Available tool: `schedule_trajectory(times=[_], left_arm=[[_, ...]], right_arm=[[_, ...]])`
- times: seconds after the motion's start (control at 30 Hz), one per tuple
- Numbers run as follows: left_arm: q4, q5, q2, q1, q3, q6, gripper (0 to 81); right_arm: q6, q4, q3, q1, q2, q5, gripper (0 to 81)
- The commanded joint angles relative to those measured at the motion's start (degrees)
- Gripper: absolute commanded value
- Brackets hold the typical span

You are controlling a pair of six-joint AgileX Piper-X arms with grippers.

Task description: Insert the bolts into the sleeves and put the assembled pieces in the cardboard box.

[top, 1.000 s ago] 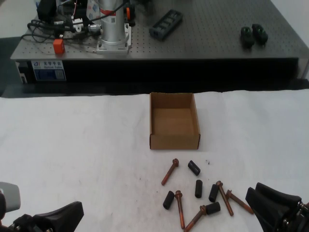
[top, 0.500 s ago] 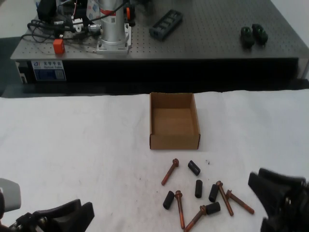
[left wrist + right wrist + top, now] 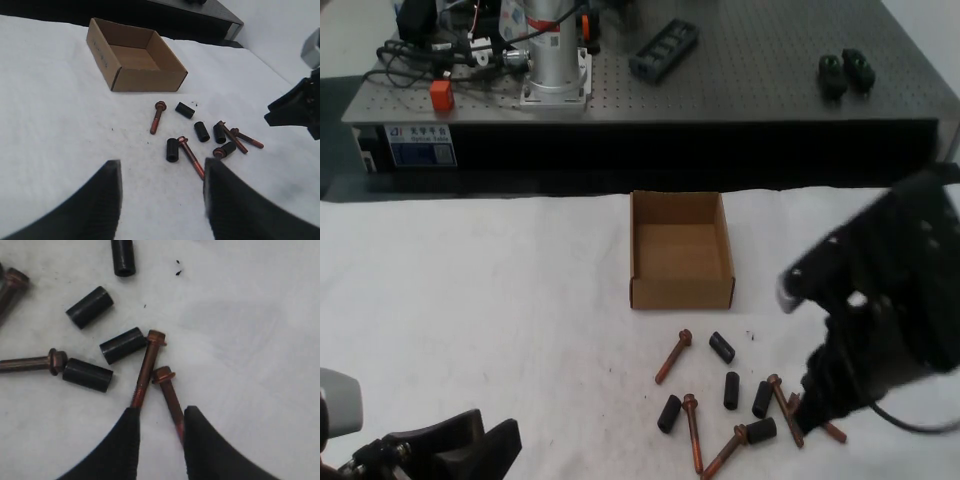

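The cardboard box (image 3: 680, 262) (image 3: 135, 55) stands with nothing in it. In front of it several copper bolts and black sleeves lie loose on the white cloth, among them a bolt (image 3: 672, 356) and a sleeve (image 3: 722, 347). My right gripper (image 3: 817, 390) (image 3: 161, 412) is low over the right end of the pile, open, its fingers on either side of one bolt's shank (image 3: 169, 395). A second bolt (image 3: 146, 367) lies beside it, its head against a sleeve (image 3: 122, 345). My left gripper (image 3: 470, 445) (image 3: 162, 200) is open at the near left, well short of the parts.
A raised metal breadboard (image 3: 740, 80) with a post, cables and black holders runs along the back beyond the cloth. The white cloth (image 3: 470, 300) left of the box and pile is bare. In the left wrist view the right gripper (image 3: 295, 107) shows to the right of the pile.
The right arm has swung up from the near right edge and come down over the right end of the pile. The left gripper has shifted slightly to the right.
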Motion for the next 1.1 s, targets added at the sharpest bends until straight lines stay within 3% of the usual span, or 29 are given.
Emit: schedule_trajectory(times=[0.0, 0.23, 0.47, 1.07], left_arm=[[-1.1, 0.1, -0.6, 0.0, -0.2, -0.6, 36.6], [-1.1, 0.1, -0.6, 0.0, -0.2, -0.6, 36.6], [-1.1, 0.5, -0.6, 0.0, -0.2, -0.6, 36.6], [-1.1, 1.0, -0.6, 0.0, -0.2, -0.6, 36.6]], right_arm=[[-2.7, 3.6, -5.0, -0.9, 6.1, 0.5, 22.2], [-4.5, 9.3, -9.6, -3.6, 14.2, -1.4, 22.2], [-5.1, 7.4, -9.4, -4.8, 14.9, -4.4, 22.2], [-5.6, 3.1, -9.4, -5.2, 21.7, -1.8, 21.9]])
